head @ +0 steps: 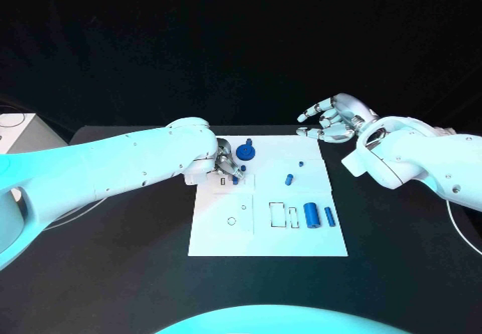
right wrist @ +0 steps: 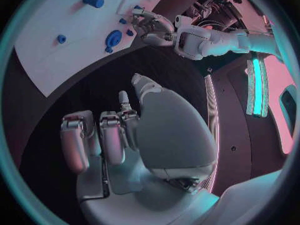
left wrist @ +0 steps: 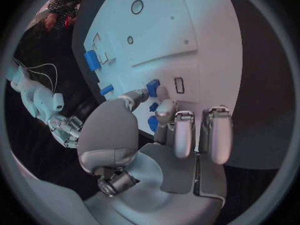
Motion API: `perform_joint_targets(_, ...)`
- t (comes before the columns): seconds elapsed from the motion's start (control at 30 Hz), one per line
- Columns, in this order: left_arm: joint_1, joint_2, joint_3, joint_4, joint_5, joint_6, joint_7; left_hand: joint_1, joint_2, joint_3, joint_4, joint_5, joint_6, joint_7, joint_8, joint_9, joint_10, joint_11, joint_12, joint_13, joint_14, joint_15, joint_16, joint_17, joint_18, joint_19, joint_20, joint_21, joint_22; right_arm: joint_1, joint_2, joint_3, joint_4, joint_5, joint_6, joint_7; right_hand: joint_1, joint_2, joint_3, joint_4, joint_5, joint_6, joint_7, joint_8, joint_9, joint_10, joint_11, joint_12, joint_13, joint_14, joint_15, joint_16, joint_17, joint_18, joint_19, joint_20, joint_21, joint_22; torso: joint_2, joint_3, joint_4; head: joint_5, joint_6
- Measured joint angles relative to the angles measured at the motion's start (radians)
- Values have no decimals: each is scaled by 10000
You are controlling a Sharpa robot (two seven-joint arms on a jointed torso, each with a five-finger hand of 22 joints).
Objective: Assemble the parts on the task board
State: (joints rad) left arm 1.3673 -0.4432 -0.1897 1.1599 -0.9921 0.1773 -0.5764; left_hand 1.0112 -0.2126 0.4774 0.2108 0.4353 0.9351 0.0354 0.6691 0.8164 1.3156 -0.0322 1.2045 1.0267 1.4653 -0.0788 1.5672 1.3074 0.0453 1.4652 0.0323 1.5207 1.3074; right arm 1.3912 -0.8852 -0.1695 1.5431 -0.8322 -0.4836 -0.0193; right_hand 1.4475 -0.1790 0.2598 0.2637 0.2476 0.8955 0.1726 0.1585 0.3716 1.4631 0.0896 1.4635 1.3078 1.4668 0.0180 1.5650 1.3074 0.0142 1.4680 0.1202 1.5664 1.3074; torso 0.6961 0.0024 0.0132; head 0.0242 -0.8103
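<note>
The white task board (head: 266, 236) lies mid-table. My left hand (head: 226, 163) is low over its far left part and pinches a small blue part (left wrist: 152, 88) between thumb and a finger, right beside a small rectangular slot (left wrist: 179, 85). A blue gear-like part (head: 247, 153) lies just beyond that hand. Two small blue parts (head: 289, 179) rest mid-board, and a blue cylinder (head: 311, 214) and a slim blue bar (head: 329, 216) lie at the right. My right hand (head: 336, 118) hovers beyond the board's far right corner, fingers loosely curled and apart, holding nothing.
Outlined rectangular recesses (head: 283, 214) and small round holes (head: 232, 221) mark the board's near half. A white box (head: 15, 132) with a cable stands at the table's far left edge. Black table (head: 120, 278) surrounds the board.
</note>
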Motion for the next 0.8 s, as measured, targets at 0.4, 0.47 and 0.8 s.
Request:
perform_joint_targets(0.4, -7, -164, 8, 29, 33, -47, 0, 148, 75, -962, 816, -2008, 57, 14, -79, 66, -1, 1, 0, 69, -1, 1, 0, 0, 0, 0, 0, 0, 0, 0, -19, 0, 5, 0, -2, 1, 0, 0, 99, -42, -195, 0, 0, 0, 0, 0, 0, -39, -1, 0, 0, 0, -1, 0, 0, 0, 0, 1, -5, -4, -7, -16, 14)
perform_joint_targets(0.47, -9, -221, 12, 53, 33, -63, -5, 35, 188, -1156, 816, -2400, 57, 14, -80, 90, -1, 1, 41, 97, -1, 1, 0, 0, 0, -1, 0, 0, 0, 0, -24, 0, 5, -1, -2, 2, 0, 0, 99, -42, -233, 0, 0, 0, 0, 0, 0, -39, -1, 0, 0, 0, -1, 0, 0, 0, 0, 7, -7, -5, -7, -25, 25)
perform_joint_targets(0.8, -48, -435, 298, 284, 33, -160, -71, -231, 454, -2085, 844, -3798, 88, -18, -129, 206, -2, 2, 66, 65, -1, 2, 0, -1, 0, -1, 1, 0, 0, -24, -17, 0, -30, -2, 1, 8, -58, -59, 98, -41, -277, 0, 0, 37, 0, 0, 0, -39, -2, 0, 0, 0, -1, 0, 0, 0, 0, 6, -12, -5, 6, -37, 68)
